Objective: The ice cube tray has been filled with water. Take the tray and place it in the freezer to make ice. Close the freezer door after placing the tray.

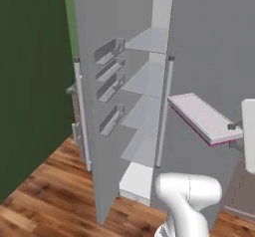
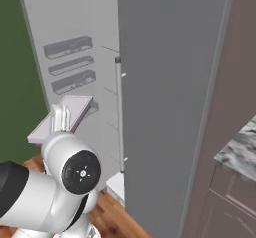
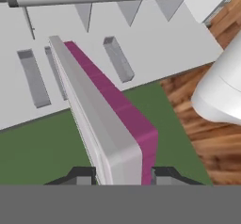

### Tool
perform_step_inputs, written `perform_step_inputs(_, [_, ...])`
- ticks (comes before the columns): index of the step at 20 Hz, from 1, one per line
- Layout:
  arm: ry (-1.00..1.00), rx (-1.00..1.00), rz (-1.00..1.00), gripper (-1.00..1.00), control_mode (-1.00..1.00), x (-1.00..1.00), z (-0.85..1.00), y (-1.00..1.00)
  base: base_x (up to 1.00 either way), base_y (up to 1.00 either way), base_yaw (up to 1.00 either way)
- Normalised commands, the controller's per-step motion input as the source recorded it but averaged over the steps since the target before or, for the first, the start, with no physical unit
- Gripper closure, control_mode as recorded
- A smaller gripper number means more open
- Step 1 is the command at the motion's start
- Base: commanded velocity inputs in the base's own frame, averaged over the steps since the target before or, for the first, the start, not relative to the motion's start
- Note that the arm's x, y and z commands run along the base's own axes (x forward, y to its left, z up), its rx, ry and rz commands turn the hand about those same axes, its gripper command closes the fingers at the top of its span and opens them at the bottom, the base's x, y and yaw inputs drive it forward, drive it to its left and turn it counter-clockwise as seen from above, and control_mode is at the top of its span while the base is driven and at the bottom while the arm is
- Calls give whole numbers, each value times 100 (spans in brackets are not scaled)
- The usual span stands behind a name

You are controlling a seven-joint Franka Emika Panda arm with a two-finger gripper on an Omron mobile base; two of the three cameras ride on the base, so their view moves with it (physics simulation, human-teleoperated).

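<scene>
The ice cube tray is a flat pinkish-white slab with a magenta lower edge, hanging level in the air in front of the fridge's plain right door. My gripper is shut on its near end. In the hand view the tray runs away from me between the two dark fingertips. The freezer stands open to the left of the tray, its pale shelves showing. The freezer door is swung wide, with inner bins and a silver handle. From the right, the tray lies before the door's bins.
The plain right door is shut, and its bar handle stands between the tray and the freezer opening. A white bottom drawer sits low in the freezer. A marble counter lies to the right. The green wall is on the left.
</scene>
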Motion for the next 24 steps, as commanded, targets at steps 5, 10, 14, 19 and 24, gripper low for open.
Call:
perform_step_inputs(5, [0, 0, 0, 100, 100, 0, 0, 0, 55, 26, -23])
perform_step_inputs(10, [0, 0, 0, 100, 100, 0, 0, 0, 52, 30, -23])
perform_step_inputs(14, [0, 0, 0, 100, 100, 0, 0, 0, 53, 26, -23])
perform_step_inputs(19, [0, 0, 0, 100, 100, 0, 0, 0, 54, 22, -24])
perform_step_inputs(24, [0, 0, 0, 100, 100, 0, 0, 0, 54, 22, -24])
